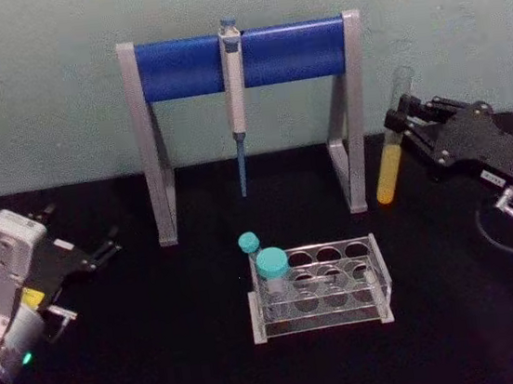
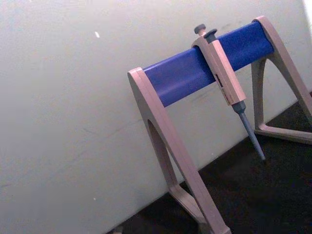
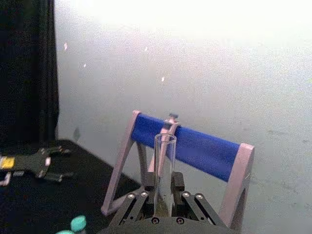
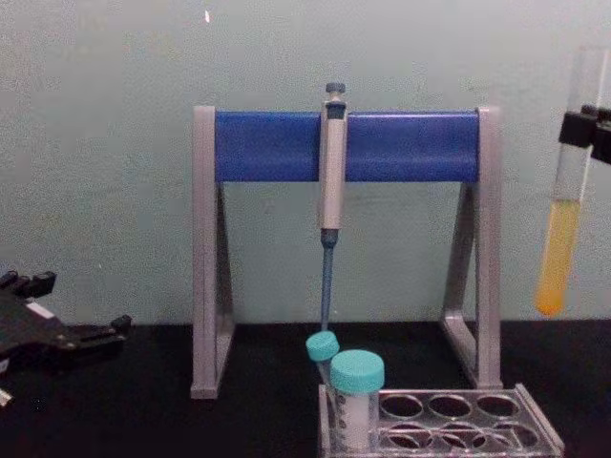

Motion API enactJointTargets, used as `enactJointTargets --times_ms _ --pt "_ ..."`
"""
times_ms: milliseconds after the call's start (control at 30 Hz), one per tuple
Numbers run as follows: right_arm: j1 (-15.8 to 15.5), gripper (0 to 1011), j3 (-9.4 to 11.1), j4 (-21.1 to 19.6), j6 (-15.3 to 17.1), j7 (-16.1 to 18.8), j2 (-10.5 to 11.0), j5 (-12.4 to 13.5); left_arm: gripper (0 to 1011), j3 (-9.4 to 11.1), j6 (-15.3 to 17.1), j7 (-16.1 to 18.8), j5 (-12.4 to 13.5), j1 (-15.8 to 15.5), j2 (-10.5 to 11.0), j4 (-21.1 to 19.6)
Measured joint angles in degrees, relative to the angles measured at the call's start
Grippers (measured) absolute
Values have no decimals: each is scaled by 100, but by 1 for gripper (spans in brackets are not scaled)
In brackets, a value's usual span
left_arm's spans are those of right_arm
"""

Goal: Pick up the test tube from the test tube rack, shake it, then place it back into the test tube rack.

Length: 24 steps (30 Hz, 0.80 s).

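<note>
Back wall [image 1: 38, 88]: plain, matte, pale grey-green, with a few small specks and faint scuffs. Work surface: black tabletop [image 1: 166, 372], running right up to the wall. Black curtain [image 3: 29, 68] hangs at one end of the wall. Upper wall is washed out by bright light in the right wrist view.

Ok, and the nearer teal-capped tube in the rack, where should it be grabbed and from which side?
Probably by its cap, from straight above: the nearer teal-capped tube stands upright at the left end of the rack, only its top clear. Close left-right, since the other capped tube sits just behind. The left gripper rests open on the left; the right gripper holds the test tube aloft.
</note>
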Motion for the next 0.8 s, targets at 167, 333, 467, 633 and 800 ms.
enactJointTargets --times_ms 167,333,467,633,800 --pt "86 228 17 234 -153 26 -359 76 1001 0 0 0 0 0 0 0" --pt "219 229 -22 437 -165 225 -595 204 1001 0 0 0 0 0 0 0" --pt "309 228 -97 545 -132 426 -704 292 1001 0 0 0 0 0 0 0" --pt "373 229 -187 579 -83 735 -704 448 1001 0 0 0 0 0 0 0" --pt "369 228 -255 504 34 900 -554 528 1001 0 0 0 0 0 0 0"
